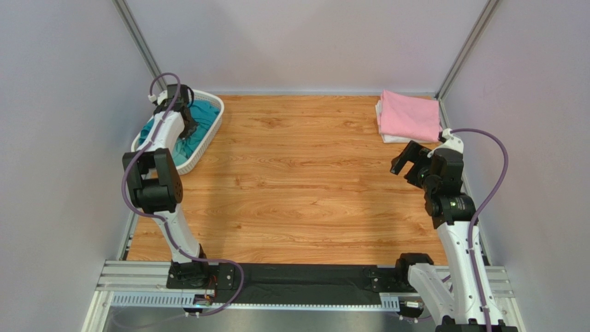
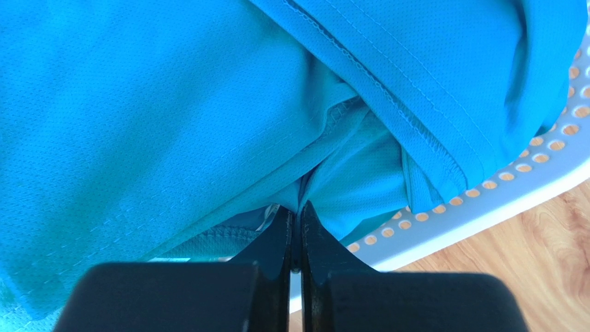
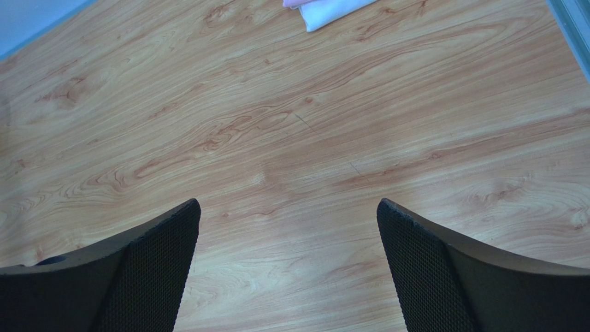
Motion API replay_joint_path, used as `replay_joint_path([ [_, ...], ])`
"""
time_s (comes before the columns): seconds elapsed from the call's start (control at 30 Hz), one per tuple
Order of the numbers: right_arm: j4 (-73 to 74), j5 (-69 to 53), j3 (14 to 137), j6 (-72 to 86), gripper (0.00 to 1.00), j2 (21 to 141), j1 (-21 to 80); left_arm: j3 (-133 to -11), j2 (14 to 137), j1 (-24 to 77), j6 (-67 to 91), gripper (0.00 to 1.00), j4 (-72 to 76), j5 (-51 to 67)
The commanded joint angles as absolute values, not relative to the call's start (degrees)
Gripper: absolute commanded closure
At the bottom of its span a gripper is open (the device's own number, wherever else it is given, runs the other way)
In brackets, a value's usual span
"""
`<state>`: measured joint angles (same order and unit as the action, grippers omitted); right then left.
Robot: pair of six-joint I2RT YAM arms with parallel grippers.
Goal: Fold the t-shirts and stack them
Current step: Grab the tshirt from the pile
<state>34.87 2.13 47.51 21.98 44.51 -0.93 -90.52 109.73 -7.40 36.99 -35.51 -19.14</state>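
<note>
- Left and far sides: grey walls (image 1: pixel 62 138) hard against the table (image 1: pixel 311 187) edges, with little spare room at the corners.
- Far left corner of the table: white lattice basket (image 1: pixel 213 128), set at a slant, hugging the left edge and just short of the far edge.
- Inside the basket: teal t-shirt (image 1: pixel 185 149), crumpled and filling it. In the left wrist view, hems and seams bunched against the perforated wall.
- Left tool (image 2: pixel 299 211): dipped into the middle of the basket, jaws closed to a sliver and pinched on a fold of the teal t-shirt at the very tips. Basket wall just to the right of the tips, bare wood beyond it.
- Middle of the table: bare wood from the basket across to the right side, down to the near edge where the arm bases sit.
- Far right corner: pink t-shirt (image 1: pixel 410 114) folded flat on top of a folded white t-shirt (image 1: pixel 388 137), the stack close to both the far and right edges.
- Right tool (image 3: pixel 287 204): hanging above the wood near the right edge, on the near side of the stack and apart from it. Jaws spread wide, nothing between them, only a corner of the white t-shirt at the top of the right wrist view.
</note>
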Motion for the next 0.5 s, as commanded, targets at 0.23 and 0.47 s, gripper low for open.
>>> replay_joint_path([
  [0.23, 33.8, 1.8, 48.9, 20.9, 0.0, 42.5, -0.9, -88.6, 96.8, -8.3, 38.8, 1.0, -36.0, -10.8],
  [0.47, 33.4, -1.8, 48.8, 21.0, 0.0, 42.5, -0.9, -85.3, 91.9, -7.9, 41.9, 1.0, -36.3, -0.5],
])
